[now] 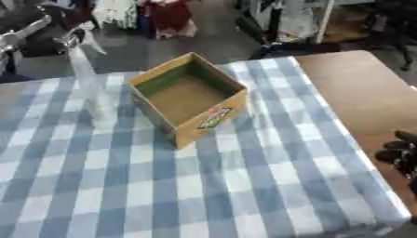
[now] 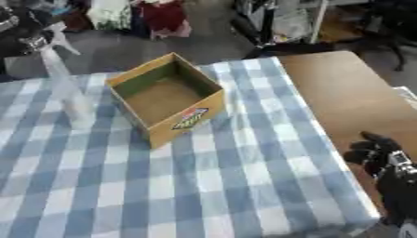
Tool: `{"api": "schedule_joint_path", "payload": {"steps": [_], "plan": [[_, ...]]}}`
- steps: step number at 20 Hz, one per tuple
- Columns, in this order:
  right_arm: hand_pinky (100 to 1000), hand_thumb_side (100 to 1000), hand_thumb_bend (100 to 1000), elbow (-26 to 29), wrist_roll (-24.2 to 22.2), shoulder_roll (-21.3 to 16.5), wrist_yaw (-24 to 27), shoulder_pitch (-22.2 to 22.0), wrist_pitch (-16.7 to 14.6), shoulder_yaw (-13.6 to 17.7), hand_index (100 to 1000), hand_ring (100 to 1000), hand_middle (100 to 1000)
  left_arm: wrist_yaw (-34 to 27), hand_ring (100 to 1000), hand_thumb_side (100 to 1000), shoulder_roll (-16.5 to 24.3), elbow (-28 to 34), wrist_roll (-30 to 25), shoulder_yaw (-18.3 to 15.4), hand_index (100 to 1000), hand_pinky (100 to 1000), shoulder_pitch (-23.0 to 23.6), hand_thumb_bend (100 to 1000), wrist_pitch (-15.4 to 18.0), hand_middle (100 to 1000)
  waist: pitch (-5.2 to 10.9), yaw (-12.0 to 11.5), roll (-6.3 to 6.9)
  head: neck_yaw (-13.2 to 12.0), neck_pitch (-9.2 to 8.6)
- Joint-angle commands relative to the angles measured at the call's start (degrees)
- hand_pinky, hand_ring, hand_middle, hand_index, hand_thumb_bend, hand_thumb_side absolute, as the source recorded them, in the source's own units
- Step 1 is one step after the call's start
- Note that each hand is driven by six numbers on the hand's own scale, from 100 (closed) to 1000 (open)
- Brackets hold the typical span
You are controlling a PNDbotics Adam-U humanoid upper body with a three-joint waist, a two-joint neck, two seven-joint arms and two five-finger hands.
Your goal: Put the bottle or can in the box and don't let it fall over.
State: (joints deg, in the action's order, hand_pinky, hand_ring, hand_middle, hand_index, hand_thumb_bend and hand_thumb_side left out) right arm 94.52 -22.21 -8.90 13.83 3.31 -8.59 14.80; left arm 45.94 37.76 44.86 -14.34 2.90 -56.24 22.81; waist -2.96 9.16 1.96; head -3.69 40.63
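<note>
A table (image 1: 358, 93) is sitting in front of the robot, and a blue and white checked cloth (image 1: 163, 186) is covering most of it. The brown wood of the table is showing along the right side. A cardboard box (image 1: 189, 98) is sitting on the cloth, near the far middle of the table. The box is open at the top and turned a bit, so one corner is pointing toward the robot. Nothing is showing inside it, only its brown bottom. A bright sticker (image 1: 214, 118) is showing on its near side. A clear spray bottle (image 2: 63, 79) is standing up straight on the cloth, just to the left of the box. It is close to the box but it is not touching it. Its top has a trigger and a nozzle, and its body is see-through, so the checks are showing through it. The right hand (image 2: 379, 155) is showing low at the right edge, over the bare wood of the table. It is black, its fingers are bending a little and looking relaxed, and it is holding nothing. It is well apart from the bottle and the box. The left hand is showing at the upper left in both views, at the top of the bottle. Behind the table, some blurry things are sitting on a gray floor (image 1: 163, 51).
</note>
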Motion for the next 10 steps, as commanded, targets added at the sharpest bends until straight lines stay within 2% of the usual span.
{"api": "schedule_joint_path", "payload": {"steps": [1, 10], "plan": [[748, 805, 100, 0.65, -0.20, -1.41, 0.15, 0.63, -0.18, 0.14, 804, 644, 626, -0.05, 811, 981, 1.12, 0.07, 0.37, -0.46, 960, 823, -0.54, 229, -0.05, 807, 0.34, -0.08, -0.16, -0.37, -0.42], [748, 807, 100, 0.53, -0.26, -1.41, 0.23, 0.76, -0.21, 0.10, 804, 644, 625, -1.36, 800, 985, 0.57, -0.61, 0.70, -0.53, 951, 817, 0.55, 302, 1.25, 787, 0.03, -0.04, -0.23, -0.40, -0.30]]}}
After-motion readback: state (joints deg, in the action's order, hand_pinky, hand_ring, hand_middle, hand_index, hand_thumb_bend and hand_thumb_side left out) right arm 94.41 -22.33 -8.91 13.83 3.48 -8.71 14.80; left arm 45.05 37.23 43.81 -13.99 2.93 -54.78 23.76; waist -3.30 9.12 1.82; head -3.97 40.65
